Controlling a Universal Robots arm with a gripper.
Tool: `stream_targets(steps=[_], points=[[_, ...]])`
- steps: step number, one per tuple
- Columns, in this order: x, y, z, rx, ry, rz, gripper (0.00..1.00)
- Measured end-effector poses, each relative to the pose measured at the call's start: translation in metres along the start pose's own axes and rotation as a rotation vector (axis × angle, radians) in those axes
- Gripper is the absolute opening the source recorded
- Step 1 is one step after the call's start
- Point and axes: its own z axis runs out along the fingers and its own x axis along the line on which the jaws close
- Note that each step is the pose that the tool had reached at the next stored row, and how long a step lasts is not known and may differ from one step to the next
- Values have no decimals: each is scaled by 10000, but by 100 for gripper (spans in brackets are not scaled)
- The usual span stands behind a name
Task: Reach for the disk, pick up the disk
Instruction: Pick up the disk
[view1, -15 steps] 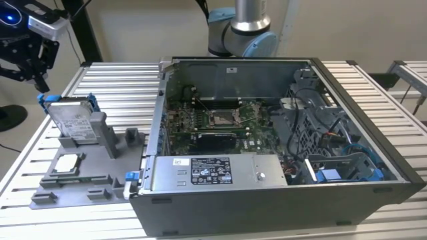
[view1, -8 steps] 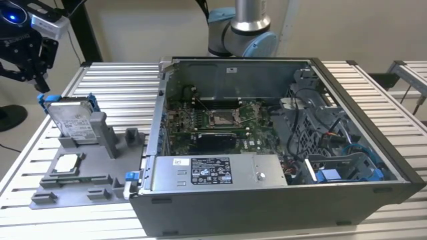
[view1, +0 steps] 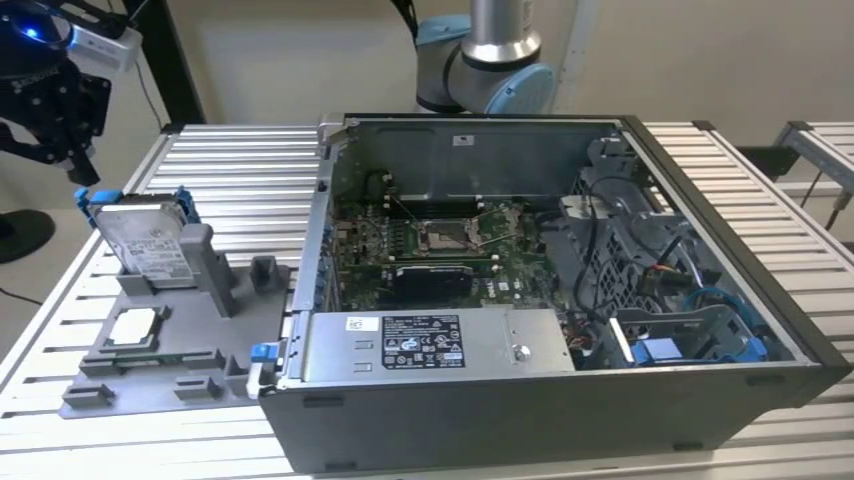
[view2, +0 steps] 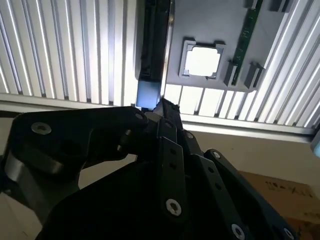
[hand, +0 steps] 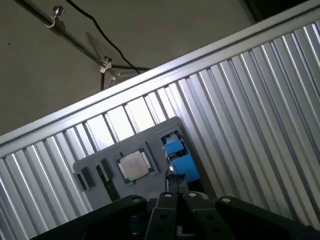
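The disk (view1: 143, 240) stands on edge in a grey holder at the exterior view's left. It is silver-grey with a white label and a bright blue frame. My black gripper (view1: 84, 176) hangs just above the disk's upper corner, on its left side in the exterior view, with its fingers together and nothing between them. In the second wrist view the fingertips (view2: 162, 103) end right at the blue end of the disk (view2: 151, 45), which is seen edge-on. In the first wrist view the gripper (hand: 172, 176) sits just over the disk's blue frame (hand: 180, 156).
The grey fixture plate (view1: 180, 372) also carries a small square silver chip (view1: 134, 326), (view2: 202, 60), (hand: 134, 165). An open computer case (view1: 561, 280) with a labelled power-supply box (view1: 427, 345) stands at the exterior view's right. Everything rests on a slatted metal table (view1: 254, 170).
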Motion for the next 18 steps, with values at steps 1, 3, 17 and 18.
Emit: stream_targets(steps=[1,3,17,18], points=[[0,0,0,0,7,-176,0],[0,0,0,0,23,-517,0],[0,-1,32,63,73,-2750,0],[0,-1,37,91,67,-2866,0]])
